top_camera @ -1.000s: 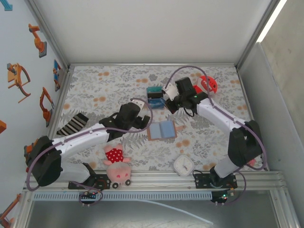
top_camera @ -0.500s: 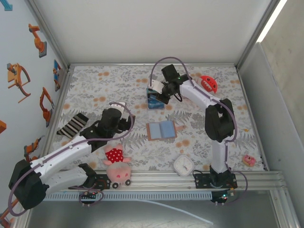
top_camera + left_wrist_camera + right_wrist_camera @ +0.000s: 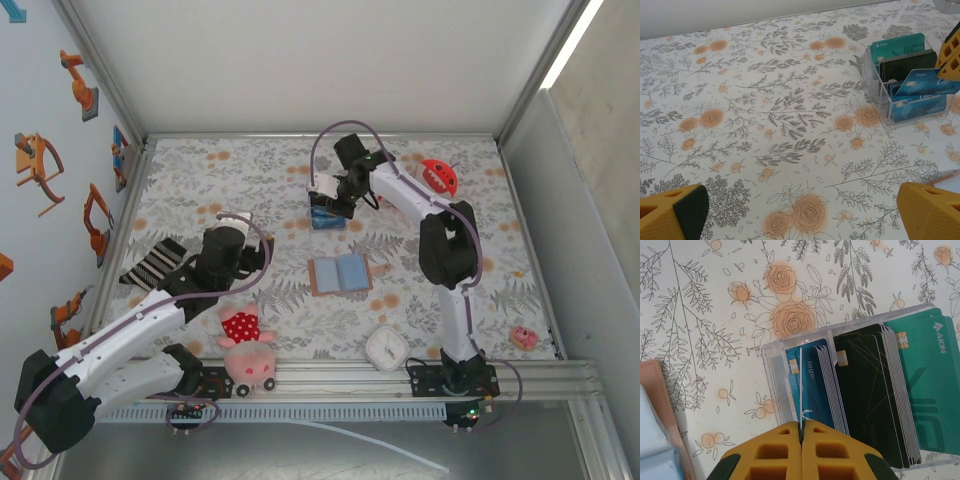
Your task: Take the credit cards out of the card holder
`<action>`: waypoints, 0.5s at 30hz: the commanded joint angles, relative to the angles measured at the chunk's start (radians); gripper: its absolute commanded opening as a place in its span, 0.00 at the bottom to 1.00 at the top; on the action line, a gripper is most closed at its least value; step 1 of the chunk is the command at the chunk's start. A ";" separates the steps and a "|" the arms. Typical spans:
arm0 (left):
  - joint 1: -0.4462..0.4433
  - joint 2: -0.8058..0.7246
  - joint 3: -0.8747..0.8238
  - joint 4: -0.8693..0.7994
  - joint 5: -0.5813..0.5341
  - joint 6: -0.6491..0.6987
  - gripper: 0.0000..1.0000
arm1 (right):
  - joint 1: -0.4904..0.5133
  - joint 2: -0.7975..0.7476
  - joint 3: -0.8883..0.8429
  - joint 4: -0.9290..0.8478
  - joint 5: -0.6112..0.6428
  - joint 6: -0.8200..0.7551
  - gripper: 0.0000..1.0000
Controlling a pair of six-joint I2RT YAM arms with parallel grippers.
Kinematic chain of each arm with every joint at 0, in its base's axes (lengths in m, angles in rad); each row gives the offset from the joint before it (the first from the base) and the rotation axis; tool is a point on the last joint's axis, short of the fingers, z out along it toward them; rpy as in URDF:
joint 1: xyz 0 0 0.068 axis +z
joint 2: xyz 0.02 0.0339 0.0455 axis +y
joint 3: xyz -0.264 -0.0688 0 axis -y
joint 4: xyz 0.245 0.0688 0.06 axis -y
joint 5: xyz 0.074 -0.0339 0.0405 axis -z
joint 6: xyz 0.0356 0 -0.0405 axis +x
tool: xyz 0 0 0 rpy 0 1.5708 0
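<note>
On the floral worktop (image 3: 200, 180), the right pincer (image 3: 801, 432) is clamped on a credit card (image 3: 922, 82) edge-on above the clear box (image 3: 771, 365); the card holder (image 3: 340, 273) lies open in front of it (the left pincer (image 3: 800, 207) gapes, empty). The credit card could snag a divider and twist loose.

Desk (image 3: 250, 170) covered with a white cloth printed with grey ferns and orange roses. Back wall (image 3: 320, 60) is a plain white panel. Left wall (image 3: 40, 100) is pale blue and carries orange stickers (image 3: 38, 165). Right wall (image 3: 575, 250) is a grey panel. Aluminium posts (image 3: 100, 65) frame the corners. Slotted aluminium rail (image 3: 330, 378) runs along the near desk edge. Bright light strip (image 3: 572, 40) at upper right; lighting even, shadows soft.
</note>
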 commanded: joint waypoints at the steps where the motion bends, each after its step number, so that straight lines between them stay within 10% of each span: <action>1: 0.009 -0.021 -0.016 -0.027 -0.015 -0.004 0.97 | -0.006 0.020 0.058 -0.061 -0.028 -0.046 0.00; 15: 0.028 -0.020 -0.014 -0.027 0.003 -0.005 0.97 | -0.009 0.130 0.240 -0.223 0.001 -0.116 0.00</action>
